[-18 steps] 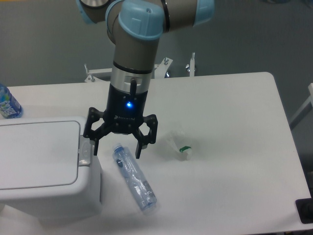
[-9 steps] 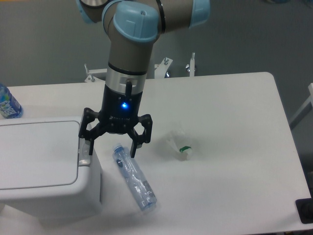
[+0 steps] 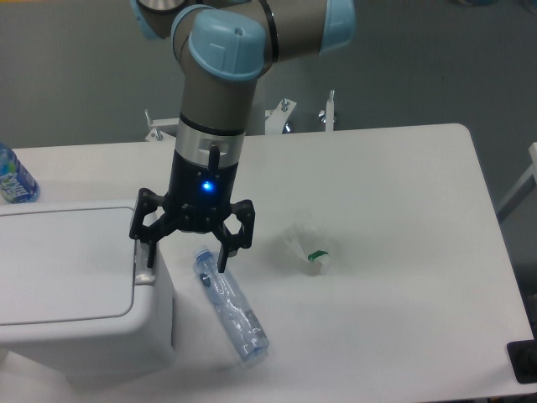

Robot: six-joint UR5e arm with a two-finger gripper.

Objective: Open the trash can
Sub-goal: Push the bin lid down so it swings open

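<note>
The trash can is a big white boxy bin at the left front, its flat lid shut. Its small grey-white push button sits on the right rim. My gripper is open, fingers pointing down. The left finger hangs right over the button; I cannot tell if it touches. The right finger is beside the bin, above the cap end of a lying bottle.
A clear plastic bottle lies on the table just right of the bin. A crumpled clear wrapper with a green bit lies further right. A blue-labelled bottle stands behind the bin at the left edge.
My gripper has moved left, bringing its left finger from beside the bin's rim to over the button. The lid has not moved.
</note>
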